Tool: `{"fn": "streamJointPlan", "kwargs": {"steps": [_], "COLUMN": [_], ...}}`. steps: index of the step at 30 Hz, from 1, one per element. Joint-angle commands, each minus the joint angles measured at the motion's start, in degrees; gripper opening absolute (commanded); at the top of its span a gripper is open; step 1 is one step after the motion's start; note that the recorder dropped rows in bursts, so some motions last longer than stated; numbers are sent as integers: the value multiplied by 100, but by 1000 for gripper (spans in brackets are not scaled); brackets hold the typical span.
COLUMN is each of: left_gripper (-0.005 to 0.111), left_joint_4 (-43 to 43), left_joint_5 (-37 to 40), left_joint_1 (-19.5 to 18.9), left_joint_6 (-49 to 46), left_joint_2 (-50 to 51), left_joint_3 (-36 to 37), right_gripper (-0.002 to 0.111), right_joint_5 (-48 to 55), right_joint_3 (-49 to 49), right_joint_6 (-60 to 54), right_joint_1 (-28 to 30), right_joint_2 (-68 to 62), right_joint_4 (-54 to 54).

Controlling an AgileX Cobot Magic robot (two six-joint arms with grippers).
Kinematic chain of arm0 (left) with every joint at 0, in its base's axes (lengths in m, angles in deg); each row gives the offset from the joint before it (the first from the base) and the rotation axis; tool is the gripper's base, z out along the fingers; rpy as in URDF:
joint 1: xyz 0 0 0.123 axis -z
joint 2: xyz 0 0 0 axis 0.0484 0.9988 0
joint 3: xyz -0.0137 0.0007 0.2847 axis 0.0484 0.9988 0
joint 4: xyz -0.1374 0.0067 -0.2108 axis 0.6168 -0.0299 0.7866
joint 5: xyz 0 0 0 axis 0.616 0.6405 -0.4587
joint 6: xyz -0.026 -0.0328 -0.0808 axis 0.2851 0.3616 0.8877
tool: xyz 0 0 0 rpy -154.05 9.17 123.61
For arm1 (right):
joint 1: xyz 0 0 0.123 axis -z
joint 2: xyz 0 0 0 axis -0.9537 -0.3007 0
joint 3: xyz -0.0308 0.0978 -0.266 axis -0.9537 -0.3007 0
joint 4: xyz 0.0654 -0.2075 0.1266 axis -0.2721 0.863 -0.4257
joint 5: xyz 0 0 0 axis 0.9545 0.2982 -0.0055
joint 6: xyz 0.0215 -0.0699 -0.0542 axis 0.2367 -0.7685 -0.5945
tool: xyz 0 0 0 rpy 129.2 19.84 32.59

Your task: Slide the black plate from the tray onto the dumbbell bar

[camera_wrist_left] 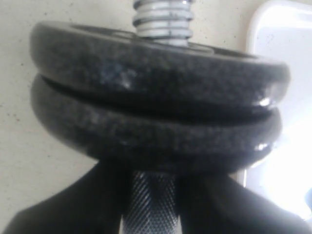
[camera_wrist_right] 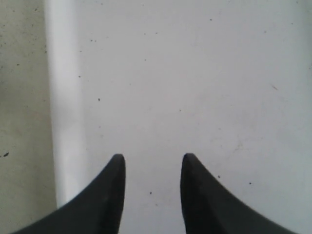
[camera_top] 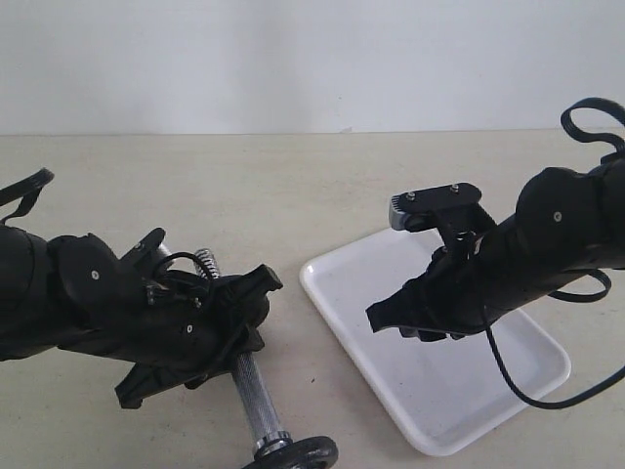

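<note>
My left gripper point(camera_wrist_left: 152, 187) is shut on the knurled middle of the dumbbell bar point(camera_wrist_left: 150, 209). Just past its fingers, two black plates point(camera_wrist_left: 156, 73) sit stacked on the bar, with the threaded end point(camera_wrist_left: 163, 22) sticking out beyond them. In the exterior view the bar point(camera_top: 256, 391) lies slanted under my left gripper point(camera_top: 234, 327), with another black disc point(camera_top: 298, 453) at its near end. My right gripper point(camera_top: 386, 318) hangs open over the white tray point(camera_top: 439, 391). The tray point(camera_wrist_right: 195, 73) shows only bare floor below my right gripper point(camera_wrist_right: 152, 163).
The tray's rim point(camera_wrist_left: 280, 44) lies close beside the stacked plates. A black cable point(camera_top: 518, 381) from the right arm droops over the tray. Beige tabletop point(camera_top: 293, 186) stretches behind both arms to a pale wall.
</note>
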Motion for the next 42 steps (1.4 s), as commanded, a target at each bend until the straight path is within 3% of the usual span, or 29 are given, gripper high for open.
{"fn": "streamJointPlan", "kwargs": {"steps": [1,10,12,17,21,37,42], "left_gripper": [4,4,11,48,59,63,70], "left_joint_4": [27,27,27,27,27,73,73], "left_joint_5": [-99,-72,-85,-134,-157,-127,-62], "left_joint_1": [31,31,31,31,31,31,31], "left_joint_6": [-197,-507,-507,-507,-507,-222,-133], "left_joint_2": [-83,-83,-83,-83,-83,428,545], "left_joint_3": [-36,-36,-36,-36,-36,-36,-36], "right_gripper": [31,31,31,31,31,31,31], "right_joint_5": [-3,-20,-20,-20,-5,-5,-16], "right_joint_3": [-5,-5,-5,-5,-5,-5,-5], "right_joint_6": [-103,-170,-170,-170,-170,-170,-170], "right_joint_1": [0,0,0,0,0,0,0], "right_joint_2": [28,28,28,28,28,28,28], "right_joint_4": [-16,-16,-16,-16,-39,-39,-37]}}
